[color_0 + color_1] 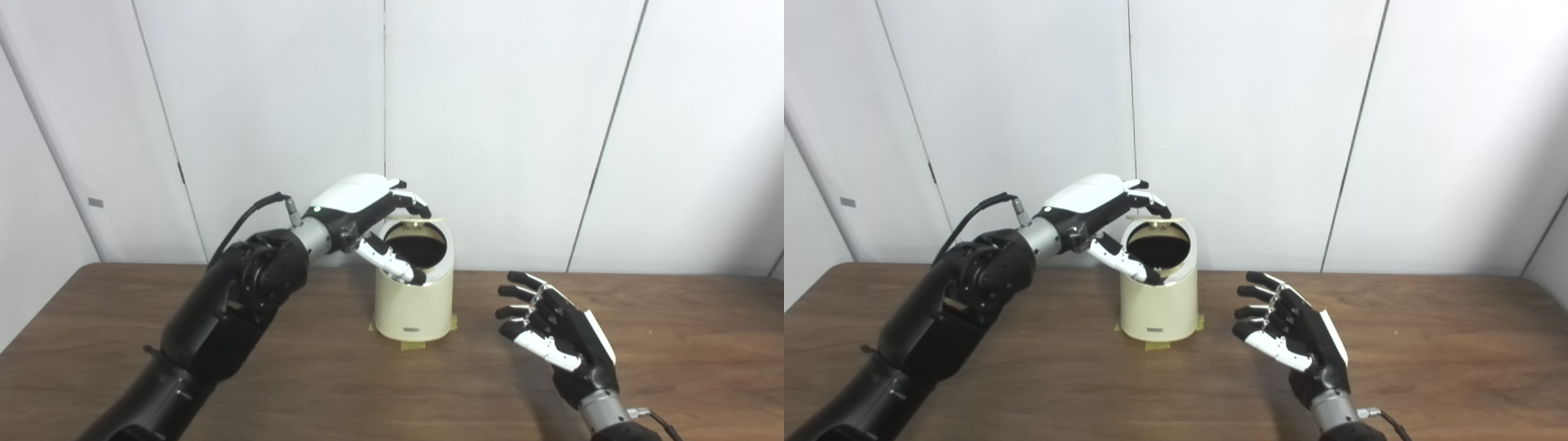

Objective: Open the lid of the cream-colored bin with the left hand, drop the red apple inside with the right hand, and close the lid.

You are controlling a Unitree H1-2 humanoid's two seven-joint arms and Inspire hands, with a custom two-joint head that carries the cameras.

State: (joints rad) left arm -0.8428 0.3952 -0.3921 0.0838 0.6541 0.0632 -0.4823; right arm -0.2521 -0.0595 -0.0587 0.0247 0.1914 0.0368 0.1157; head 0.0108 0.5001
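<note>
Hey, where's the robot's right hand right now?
In both views the right hand hovers open and empty over the table, right of centre, just right of the cream-colored bin and apart from it.

The table (674, 343) is brown wood with visible grain and a dull sheen. The cream-colored bin (413, 306) at its 12 o'clock side looks like smooth, slightly glossy plastic. The left hand (361, 214) has a glossy white shell over black parts, and the right hand (557, 334) is mostly matt black.

Both head cameras sit side by side, looking forward and slightly down across the brown wooden worktop (674, 343) toward the white panelled wall (1249, 122). They share nearly the whole scene, shifted sideways between views.
</note>
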